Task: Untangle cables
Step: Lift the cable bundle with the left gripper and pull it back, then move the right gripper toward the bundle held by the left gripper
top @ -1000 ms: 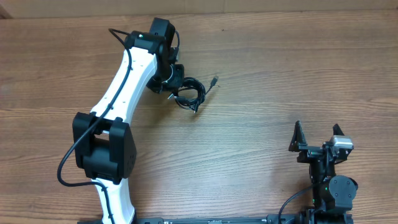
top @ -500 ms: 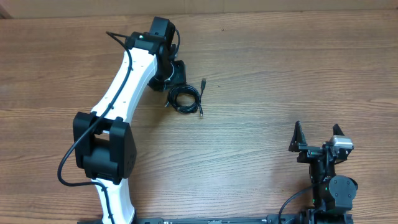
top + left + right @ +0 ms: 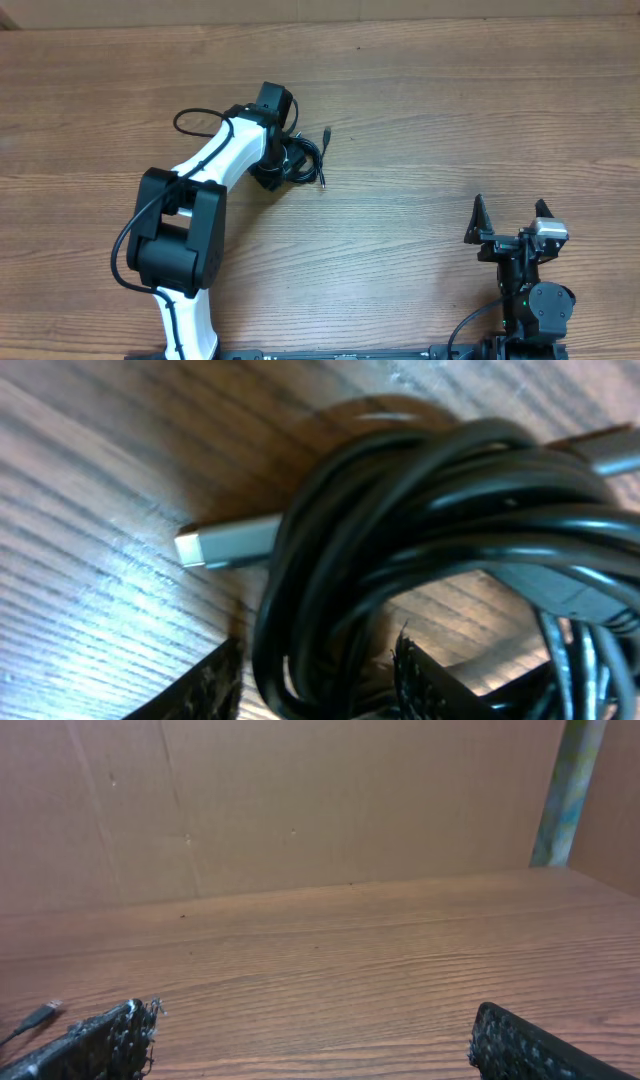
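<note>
The cables (image 3: 306, 157) lie as one tangled black coil on the wooden table, left of centre, with a loose plug end (image 3: 327, 133) sticking out to the upper right. My left gripper (image 3: 283, 163) points down on the coil's left side. In the left wrist view the coil (image 3: 420, 510) fills the frame and a silver-tipped plug (image 3: 215, 544) pokes out to the left. Several strands run between the left gripper (image 3: 315, 682) fingers, which stand apart around them. My right gripper (image 3: 510, 222) sits wide open and empty at the near right, far from the coil.
The table (image 3: 450, 120) is brown wood grain. A cardboard wall (image 3: 300, 800) closes off the far side. The left arm's white links (image 3: 215, 160) fold back toward the near edge, with a thick black wire (image 3: 190, 120) looping off them. One cable plug (image 3: 40, 1017) shows at the right wrist view's left edge.
The left gripper opened and let the coil go onto the table. The arm then folded back and the gripper came down over the coil's left side. The right arm stayed still.
</note>
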